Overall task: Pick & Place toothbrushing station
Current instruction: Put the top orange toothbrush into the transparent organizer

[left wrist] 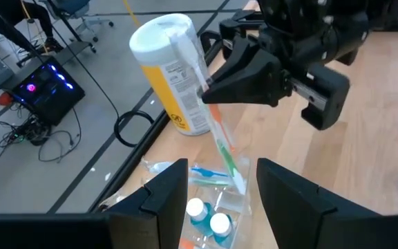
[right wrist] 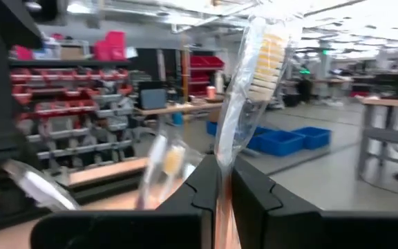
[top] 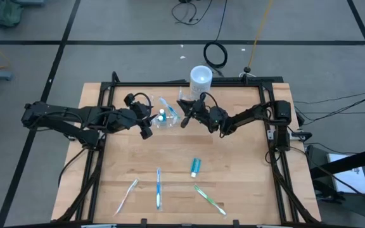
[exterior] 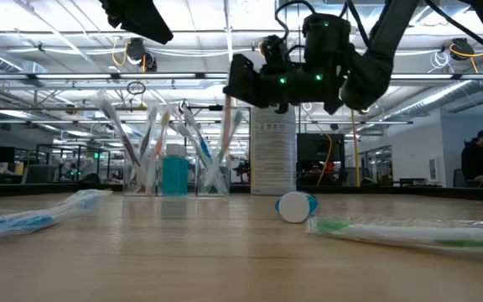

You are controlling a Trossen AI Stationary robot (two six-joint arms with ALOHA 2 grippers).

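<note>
1. Right pincer [top: 184,118] clenched on wrapped toothbrush [left wrist: 221,142], held over toothbrushing station [top: 165,114], presumably for insertion.
2. Station sits near desk's far edge.
3. Left pincer [top: 148,121] released, alongside.

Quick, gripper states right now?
Left gripper: open, holding nothing, by the clear tray.
Right gripper: shut on a wrapped toothbrush.

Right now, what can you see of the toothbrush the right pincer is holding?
The toothbrush is sealed in a clear, glinting wrapper, with pale bristles and an orange-and-green handle. The right pincer is shut on its handle and holds it tilted, one end down over the clear toothbrushing station, next to the white cup.
</note>
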